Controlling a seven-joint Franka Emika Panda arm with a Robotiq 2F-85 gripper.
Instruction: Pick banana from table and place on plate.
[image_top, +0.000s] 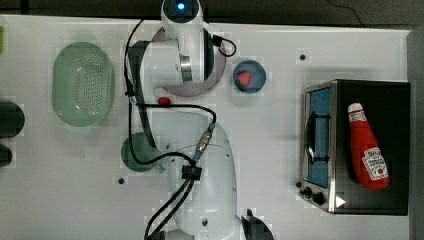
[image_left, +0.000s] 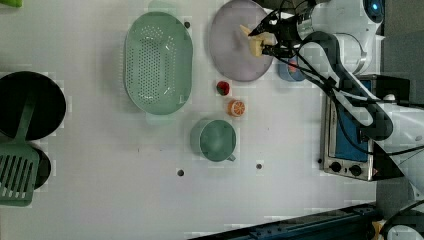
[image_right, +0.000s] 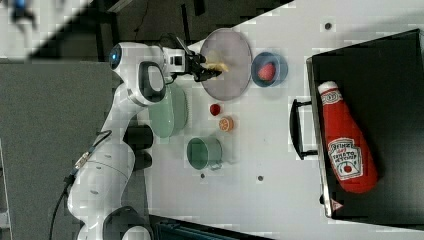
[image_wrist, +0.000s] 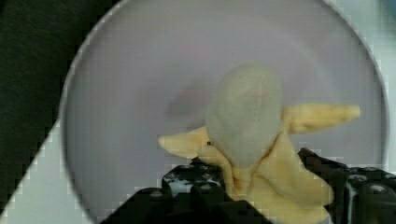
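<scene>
Gripper (image_wrist: 261, 186) over the plate (image_wrist: 140, 70), jaws either side of the plush peeled banana (image_wrist: 247, 126); can't tell if they're pinching it or spread. Blue bowl (image_right: 270, 69) with a strawberry sits just beyond the plate on the table (image_right: 280, 150); ketchup bottle (image_right: 347, 145) on the toaster oven (image_right: 390, 125) is well apart.

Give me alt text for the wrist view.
A plush peeled banana sits between the black gripper fingers directly above a round pale lilac-grey plate. A strip of white table edges the plate.
</scene>
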